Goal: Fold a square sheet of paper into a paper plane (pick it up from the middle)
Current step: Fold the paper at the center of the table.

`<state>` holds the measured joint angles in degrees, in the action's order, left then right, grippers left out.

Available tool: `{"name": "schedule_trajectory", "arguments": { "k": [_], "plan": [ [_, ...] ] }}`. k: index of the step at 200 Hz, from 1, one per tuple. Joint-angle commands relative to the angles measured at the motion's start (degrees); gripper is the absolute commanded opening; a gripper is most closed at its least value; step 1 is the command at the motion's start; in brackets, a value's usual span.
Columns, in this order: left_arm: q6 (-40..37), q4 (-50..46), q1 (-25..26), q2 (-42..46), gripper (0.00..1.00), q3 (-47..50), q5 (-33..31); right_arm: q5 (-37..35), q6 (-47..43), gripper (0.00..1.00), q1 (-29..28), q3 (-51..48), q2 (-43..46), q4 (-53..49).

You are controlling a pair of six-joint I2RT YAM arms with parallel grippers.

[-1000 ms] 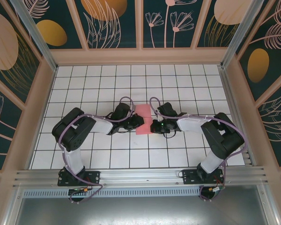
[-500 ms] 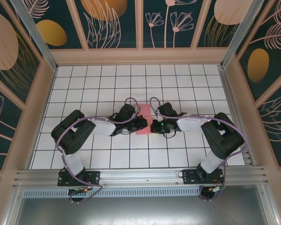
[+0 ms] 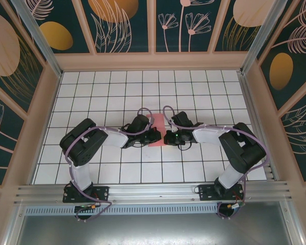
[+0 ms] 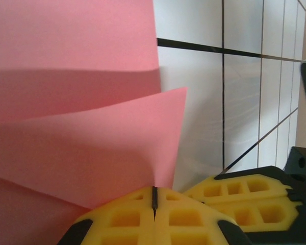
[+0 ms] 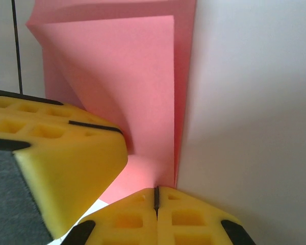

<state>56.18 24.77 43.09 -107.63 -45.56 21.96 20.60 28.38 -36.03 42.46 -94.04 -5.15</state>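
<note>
The square sheet of paper (image 3: 157,124), pink-red and partly folded, lies at the middle of the white grid table between my two grippers. My left gripper (image 3: 156,137) is shut near its right edge. In the left wrist view a raised flap of the paper (image 4: 92,148) runs into the closed seam of that gripper (image 4: 154,190). My right gripper (image 3: 168,138) is shut on the right edge. In the right wrist view the paper (image 5: 137,76) curls up from the closed jaws of that gripper (image 5: 156,190). The two grippers' yellow fingers (image 5: 61,153) almost touch.
The table (image 3: 117,87) is a white grid with dark lines, boxed in by patterned walls (image 3: 20,102) on three sides. An aluminium rail (image 3: 153,191) carrying both arm bases runs along the near edge. Open tiles lie behind and to both sides of the paper.
My left gripper has moved right onto the paper and closed near its right edge. The right gripper has stayed shut in place.
</note>
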Motion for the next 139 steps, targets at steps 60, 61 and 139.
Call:
{"name": "schedule_trajectory", "arguments": {
  "k": [60, 61, 139],
  "plan": [
    [-2.3, -7.5, -0.5, -1.0, 0.06, -1.5, -7.8, -4.2, -1.9, 0.00, 0.2, -1.6, -3.6, -5.9],
    [-2.3, -7.6, -0.6, -1.0, 0.06, -1.5, -7.8, -4.3, -2.0, 0.00, 0.2, -1.6, -3.6, -6.0],
    [-5.7, -10.9, -8.1, -0.4, 0.05, -1.5, -8.3, -6.6, -3.4, 0.00, 0.2, -1.8, -5.3, -7.7]
  ]
}}
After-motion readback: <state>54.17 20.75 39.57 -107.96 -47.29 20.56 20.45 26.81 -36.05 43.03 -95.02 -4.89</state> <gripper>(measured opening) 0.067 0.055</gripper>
